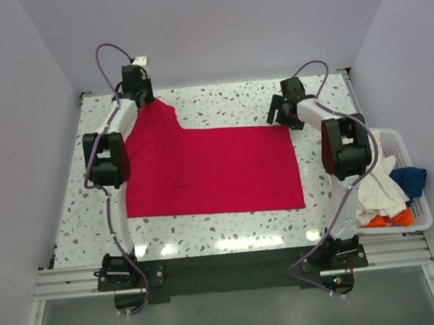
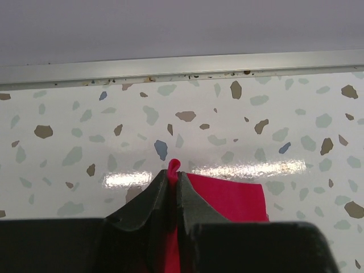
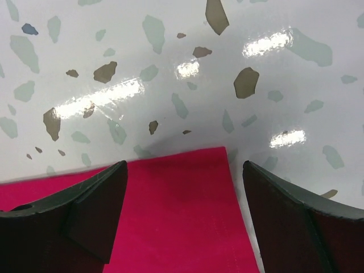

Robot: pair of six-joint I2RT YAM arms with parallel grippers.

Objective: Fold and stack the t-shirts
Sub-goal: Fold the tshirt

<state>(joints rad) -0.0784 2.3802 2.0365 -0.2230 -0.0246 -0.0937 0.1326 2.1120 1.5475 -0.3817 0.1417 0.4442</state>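
- Lower right of the top view: a white slatted basket (image 1: 428,211) sits at the table's edge. It holds a cream-white shirt (image 1: 377,189), a dark blue shirt (image 1: 411,180) and an orange shirt (image 1: 388,220), all bunched up.
- Centre of the top view: the crimson-red t-shirt (image 1: 218,170) lies spread on the terrazzo table (image 1: 227,104). It is mostly flat, with a soft ridge running up its left part.
- Upper right: the right gripper (image 1: 280,112) hangs over the shirt's far right corner. In its wrist view the fingers (image 3: 85,210) are spread wide on either side of that corner (image 3: 182,216), grasping nothing.
- Upper left: the left gripper (image 1: 149,100) is clenched on the far left corner, which is drawn up into a peak. In its wrist view a small nub of red cloth (image 2: 173,166) pokes out between the closed tips.
- Handling, as a judgement: the cloth looks light, limp and thin. It should drape and sag from any single hold, so matching pinches at both far corners ought to keep the edge straight. A shallow pinch at the hem may slip.
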